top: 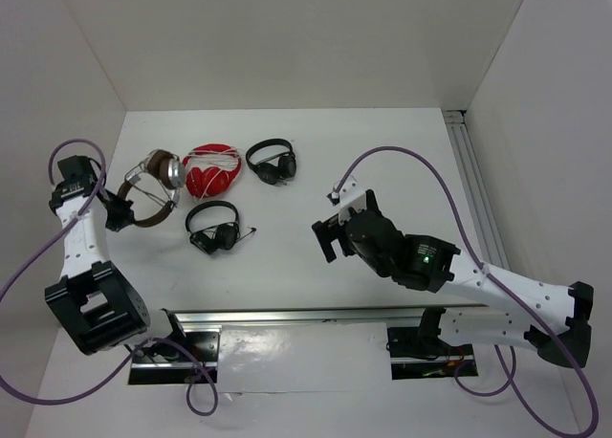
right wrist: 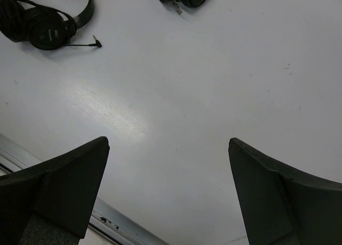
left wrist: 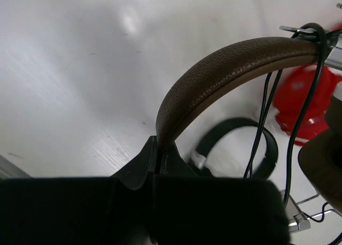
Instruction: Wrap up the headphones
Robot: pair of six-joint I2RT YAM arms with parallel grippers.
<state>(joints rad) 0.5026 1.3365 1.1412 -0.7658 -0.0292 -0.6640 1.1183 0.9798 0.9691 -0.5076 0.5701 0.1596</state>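
Observation:
The headphones (top: pixel 164 169) with a brown headband and silver earcups are at the table's far left, lifted at an angle. My left gripper (top: pixel 119 210) is shut on them. The left wrist view shows its jaws (left wrist: pixel 158 148) pinching the middle of the brown headband (left wrist: pixel 230 66). The thin black cable (left wrist: pixel 303 114) loops over the headband's far end and hangs down in several strands. My right gripper (top: pixel 329 233) hovers over the middle of the table, well apart from the headphones. It is open (right wrist: pixel 168 142), with only bare table between its fingers.
A red pair with white cord (top: pixel 212 170) lies just right of the headphones. One black pair (top: pixel 272 161) lies behind and another (top: pixel 214 228) in front. A metal rail (top: pixel 306 316) runs along the near edge. White walls enclose the table.

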